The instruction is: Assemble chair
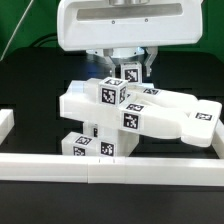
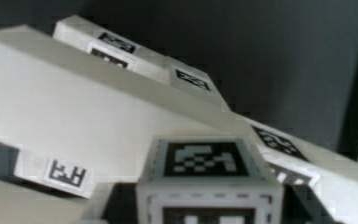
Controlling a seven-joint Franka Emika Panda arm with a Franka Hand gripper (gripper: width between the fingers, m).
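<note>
The chair's white tagged pieces (image 1: 150, 115) lie stacked together in the middle of the black table. A long flat piece (image 1: 185, 118) reaches toward the exterior view's right, and tagged blocks (image 1: 95, 143) sit under it. On top stands a small white tagged block (image 1: 131, 74). My gripper (image 1: 131, 70) comes straight down over it with a finger on each side. In the wrist view the same block (image 2: 202, 160) fills the gap between the fingers (image 2: 130, 200), both touching its sides. My gripper (image 2: 206, 200) is shut on it. Behind it a broad white panel (image 2: 87, 95) slants across.
A long white border rail (image 1: 100, 167) runs along the front of the table. A short length of it (image 1: 5, 125) stands at the exterior view's left. The arm's wide white head (image 1: 125, 25) hangs over the stack and hides what is behind it.
</note>
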